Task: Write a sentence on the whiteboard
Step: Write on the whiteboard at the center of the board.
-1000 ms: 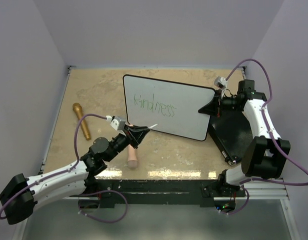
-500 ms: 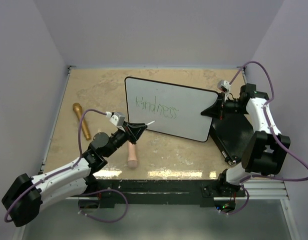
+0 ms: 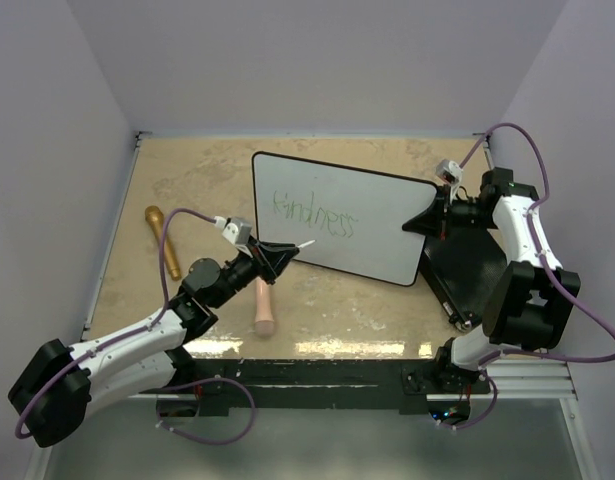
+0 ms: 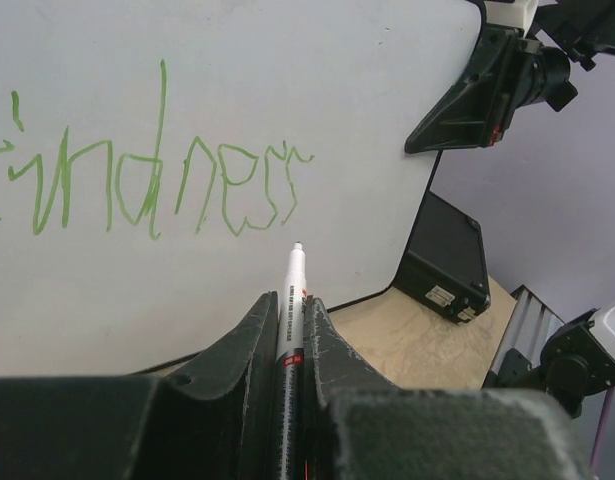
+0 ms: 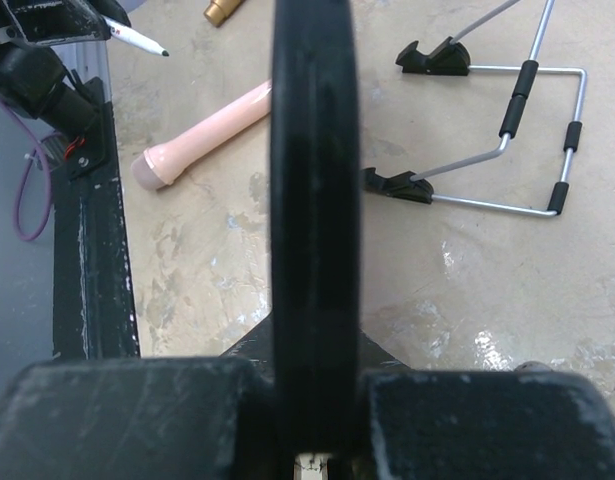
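The whiteboard [image 3: 377, 225] is propped up in the middle of the table, tilted, and fills the left wrist view [image 4: 317, 80]. Green handwriting "kindness" [image 3: 314, 212] runs across it [image 4: 157, 180]. My left gripper [image 3: 279, 255] is shut on a white marker [image 4: 290, 300], whose tip is at the board's lower part below the word. My right gripper [image 3: 427, 218] is shut on the board's right edge, seen edge-on as a black bar [image 5: 312, 200] in the right wrist view.
A pink cylinder [image 3: 264, 305] and a gold cylinder [image 3: 163, 240] lie on the table left of the board. A black flat case [image 3: 469, 268] lies at the right. A wire stand [image 5: 507, 130] sits behind the board.
The board has shifted slightly right and down with my right gripper. My left gripper has moved slightly forward with the marker, closer to the board's lower edge.
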Action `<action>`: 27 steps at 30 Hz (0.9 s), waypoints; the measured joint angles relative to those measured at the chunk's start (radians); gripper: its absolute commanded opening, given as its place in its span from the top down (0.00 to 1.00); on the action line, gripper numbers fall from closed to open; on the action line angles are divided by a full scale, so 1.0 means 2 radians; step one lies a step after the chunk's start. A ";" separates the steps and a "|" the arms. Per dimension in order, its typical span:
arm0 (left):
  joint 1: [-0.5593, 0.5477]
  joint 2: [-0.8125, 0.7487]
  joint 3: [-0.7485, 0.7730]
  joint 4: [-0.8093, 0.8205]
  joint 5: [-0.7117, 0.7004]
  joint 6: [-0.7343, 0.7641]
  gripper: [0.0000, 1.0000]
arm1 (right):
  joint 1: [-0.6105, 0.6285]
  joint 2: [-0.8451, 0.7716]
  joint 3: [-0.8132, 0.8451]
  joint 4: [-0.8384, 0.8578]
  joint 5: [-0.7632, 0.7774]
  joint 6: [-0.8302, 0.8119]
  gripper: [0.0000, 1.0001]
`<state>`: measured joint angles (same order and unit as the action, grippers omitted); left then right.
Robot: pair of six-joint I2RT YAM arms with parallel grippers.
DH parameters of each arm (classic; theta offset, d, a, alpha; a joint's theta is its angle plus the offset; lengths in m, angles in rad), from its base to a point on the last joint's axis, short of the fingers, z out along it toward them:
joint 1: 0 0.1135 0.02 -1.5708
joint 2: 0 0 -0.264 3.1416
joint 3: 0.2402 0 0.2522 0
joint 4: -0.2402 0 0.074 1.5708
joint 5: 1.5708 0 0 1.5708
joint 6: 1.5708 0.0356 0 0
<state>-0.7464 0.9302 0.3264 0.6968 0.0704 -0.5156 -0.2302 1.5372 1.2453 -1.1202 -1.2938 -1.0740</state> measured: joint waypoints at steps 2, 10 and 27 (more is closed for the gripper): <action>0.000 0.000 0.000 0.000 0.000 -0.006 1.00 | 0.000 0.000 0.000 0.007 0.001 0.013 1.00; -0.008 -0.003 0.000 -0.014 -0.005 -0.023 1.00 | 0.000 -0.011 -0.007 0.054 0.010 0.095 1.00; -0.067 -0.001 0.024 -0.071 -0.066 0.006 1.00 | 0.000 -0.040 -0.018 0.104 0.025 0.151 1.00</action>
<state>-0.8806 0.9291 0.3740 0.5549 -0.0608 -0.5041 -0.2302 1.4563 1.2102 -0.9127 -1.2438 -0.7719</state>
